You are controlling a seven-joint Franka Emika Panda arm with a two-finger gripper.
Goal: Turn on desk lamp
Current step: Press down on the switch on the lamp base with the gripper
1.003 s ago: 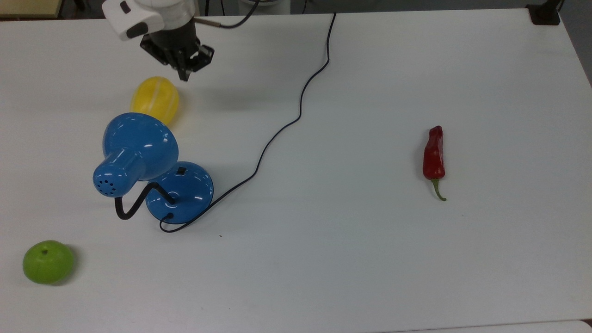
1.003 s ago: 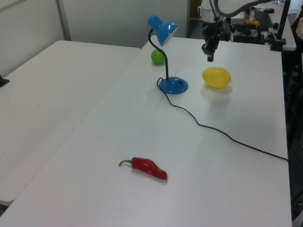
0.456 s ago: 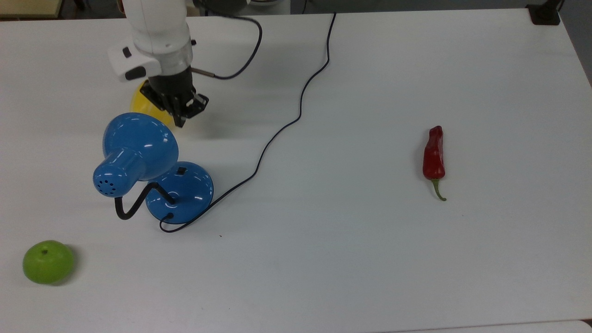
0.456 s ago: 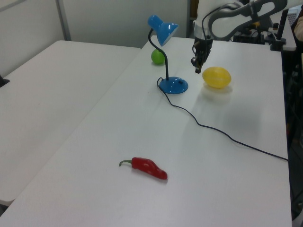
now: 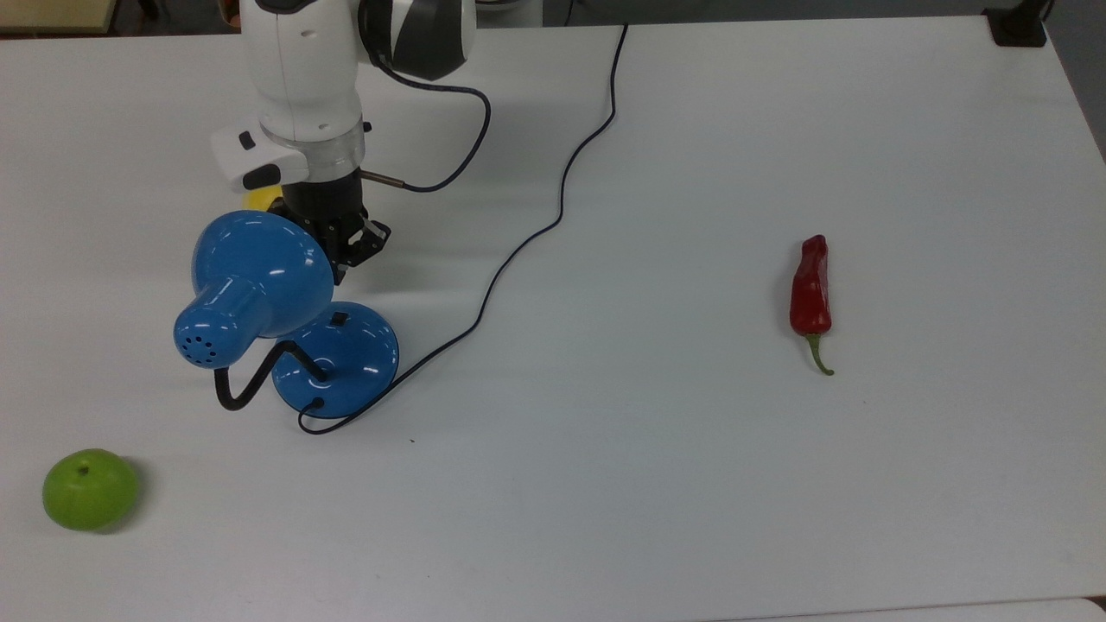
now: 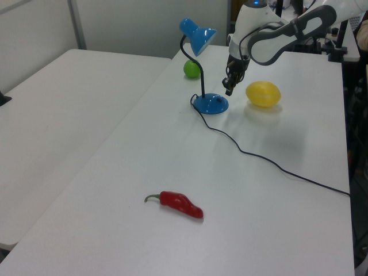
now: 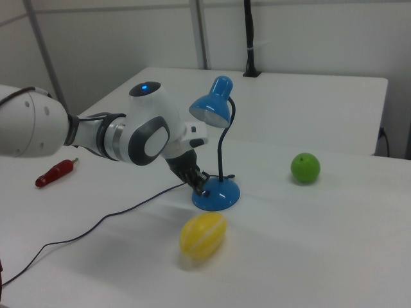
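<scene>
Hovering gripper (image 5: 344, 259) just above desk lamp (image 5: 285, 320), near the table's (image 5: 691, 484) left edge in the top view. Jaws look pressed together. Glossy dome base: light, may skate; press the small black switch (image 5: 339, 319) straight down.

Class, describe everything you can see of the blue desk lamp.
The desk lamp is glossy blue metal: a round dome base standing flat on the white table, a small black switch on top, a bent black gooseneck and a bell-shaped shade. Its thin black cord trails across the table. The gripper hovers close above the base.
</scene>
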